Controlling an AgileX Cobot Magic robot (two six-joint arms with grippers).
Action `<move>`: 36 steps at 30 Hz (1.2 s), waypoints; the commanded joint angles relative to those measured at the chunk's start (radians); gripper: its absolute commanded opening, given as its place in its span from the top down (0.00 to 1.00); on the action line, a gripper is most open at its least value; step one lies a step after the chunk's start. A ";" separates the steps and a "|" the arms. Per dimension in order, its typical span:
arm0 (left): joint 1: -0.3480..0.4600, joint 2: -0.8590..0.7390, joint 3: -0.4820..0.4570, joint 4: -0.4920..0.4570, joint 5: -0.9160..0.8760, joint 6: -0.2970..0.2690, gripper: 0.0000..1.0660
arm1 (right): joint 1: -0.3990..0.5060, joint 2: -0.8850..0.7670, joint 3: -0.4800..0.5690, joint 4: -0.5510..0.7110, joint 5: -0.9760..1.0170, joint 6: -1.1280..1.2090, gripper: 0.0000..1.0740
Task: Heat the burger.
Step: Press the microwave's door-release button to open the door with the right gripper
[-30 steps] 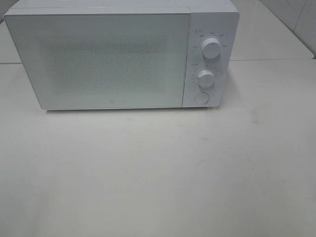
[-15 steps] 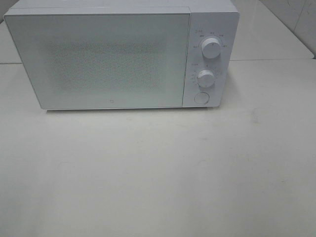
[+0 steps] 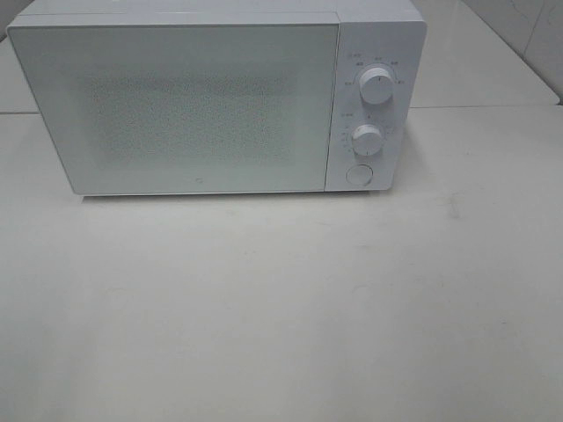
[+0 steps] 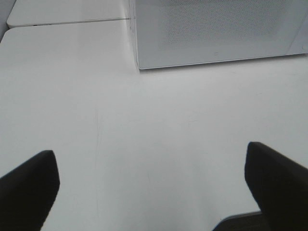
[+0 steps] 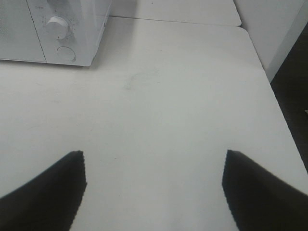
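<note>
High camera faces microwave (image 3: 220,97) — wrist views share it.

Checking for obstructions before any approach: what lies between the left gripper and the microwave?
Only bare white table: in the left wrist view, nothing sits between the open left gripper and the shut microwave.

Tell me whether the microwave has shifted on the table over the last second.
No. The microwave has not moved: in the high view its right side meets the table seam at the same spot as before, and its lower front edge lies along the same line.
</note>
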State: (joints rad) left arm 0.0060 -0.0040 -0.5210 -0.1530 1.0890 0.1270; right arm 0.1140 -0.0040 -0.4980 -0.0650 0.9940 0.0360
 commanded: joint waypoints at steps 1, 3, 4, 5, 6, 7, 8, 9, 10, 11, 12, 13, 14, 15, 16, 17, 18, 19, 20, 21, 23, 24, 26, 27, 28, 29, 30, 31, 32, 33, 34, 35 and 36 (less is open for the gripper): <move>0.002 -0.016 0.003 -0.005 -0.014 -0.004 0.08 | -0.007 -0.032 0.000 -0.010 0.000 -0.001 0.29; 0.002 -0.016 0.003 -0.005 -0.014 -0.004 0.08 | -0.007 -0.032 0.000 -0.010 0.000 -0.001 0.29; 0.002 -0.016 0.003 -0.005 -0.014 -0.004 0.08 | -0.007 -0.032 0.000 -0.010 0.000 -0.001 0.29; 0.002 -0.016 0.003 -0.005 -0.014 -0.004 0.08 | -0.007 -0.032 0.000 -0.010 0.000 -0.001 0.29; 0.002 -0.016 0.003 -0.005 -0.014 -0.004 0.08 | -0.007 -0.032 0.000 -0.009 -0.001 -0.001 0.29; 0.002 -0.016 0.003 -0.005 -0.014 -0.004 0.08 | -0.007 -0.032 0.000 -0.009 -0.001 -0.001 0.29; 0.002 -0.016 0.003 -0.005 -0.014 -0.004 0.08 | -0.007 -0.029 0.000 -0.009 -0.002 -0.001 0.29; 0.002 -0.016 0.003 -0.005 -0.014 -0.004 0.08 | -0.007 -0.029 0.000 -0.009 -0.002 -0.001 0.29; 0.002 -0.016 0.003 -0.005 -0.014 -0.004 0.08 | -0.007 -0.024 -0.001 -0.009 -0.003 -0.002 0.29; 0.002 -0.016 0.003 -0.005 -0.014 -0.004 0.08 | -0.007 -0.007 -0.010 -0.003 -0.007 -0.002 0.29; 0.002 -0.016 0.003 -0.005 -0.014 -0.004 0.08 | -0.007 -0.007 -0.010 -0.003 -0.007 -0.002 0.29; 0.002 -0.016 0.003 -0.005 -0.014 -0.004 0.08 | -0.007 0.021 -0.021 0.000 -0.029 -0.001 0.29; 0.002 -0.016 0.003 -0.005 -0.014 -0.004 0.08 | -0.007 0.021 -0.021 0.000 -0.029 -0.001 0.29; 0.002 -0.016 0.003 -0.005 -0.014 -0.004 0.08 | -0.007 0.034 -0.024 0.000 -0.046 -0.001 0.29; 0.002 -0.016 0.003 -0.005 -0.014 -0.004 0.08 | -0.007 0.070 -0.027 -0.001 -0.086 -0.001 0.29; 0.002 -0.016 0.003 -0.005 -0.014 -0.004 0.08 | -0.007 0.070 -0.027 -0.001 -0.086 -0.001 0.29; 0.002 -0.016 0.003 -0.005 -0.014 -0.004 0.08 | -0.007 0.087 -0.027 -0.001 -0.111 -0.001 0.29; 0.002 -0.016 0.003 -0.005 -0.014 -0.004 0.08 | -0.007 0.121 -0.026 0.000 -0.158 -0.001 0.29; 0.002 -0.016 0.003 -0.005 -0.014 -0.004 0.08 | -0.007 0.121 -0.026 0.000 -0.158 -0.001 0.29; 0.002 -0.016 0.003 -0.005 -0.014 -0.004 0.08 | -0.007 0.139 -0.024 0.000 -0.185 -0.001 0.29; 0.002 -0.016 0.003 -0.005 -0.014 -0.004 0.08 | -0.007 0.173 -0.024 0.000 -0.245 -0.001 0.29; 0.002 -0.016 0.003 -0.005 -0.014 -0.004 0.08 | -0.007 0.192 -0.024 0.000 -0.276 -0.001 0.29; 0.002 -0.016 0.003 -0.005 -0.014 -0.004 0.08 | -0.007 0.232 -0.024 0.000 -0.333 -0.001 0.29; 0.002 -0.016 0.003 -0.005 -0.014 -0.004 0.08 | -0.007 0.248 -0.024 -0.001 -0.356 -0.001 0.29; 0.002 -0.016 0.003 -0.005 -0.014 -0.004 0.08 | -0.007 0.290 -0.024 -0.001 -0.413 -0.001 0.29; 0.002 -0.016 0.003 -0.005 -0.014 -0.004 0.08 | -0.007 0.290 -0.024 -0.001 -0.413 -0.001 0.29; 0.002 -0.016 0.003 -0.005 -0.014 -0.004 0.08 | -0.007 0.308 -0.024 0.000 -0.437 -0.001 0.29; 0.002 -0.016 0.003 -0.005 -0.014 -0.004 0.08 | -0.007 0.356 -0.024 0.000 -0.477 -0.001 0.29; 0.002 -0.016 0.003 -0.005 -0.014 -0.004 0.08 | -0.007 0.356 -0.024 0.000 -0.477 -0.001 0.29; 0.002 -0.016 0.003 -0.005 -0.014 -0.004 0.08 | -0.007 0.381 -0.024 0.000 -0.495 -0.001 0.29; 0.002 -0.016 0.003 -0.005 -0.014 -0.004 0.08 | -0.007 0.426 -0.024 0.000 -0.528 -0.001 0.29; 0.002 -0.016 0.003 -0.005 -0.014 -0.004 0.08 | -0.007 0.426 -0.024 0.000 -0.528 -0.001 0.29; 0.002 -0.016 0.003 -0.005 -0.014 -0.004 0.08 | -0.007 0.479 -0.024 0.000 -0.565 -0.001 0.29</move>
State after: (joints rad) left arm 0.0060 -0.0040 -0.5210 -0.1530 1.0890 0.1270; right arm 0.1120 0.4200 -0.5170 -0.0600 0.4880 0.0360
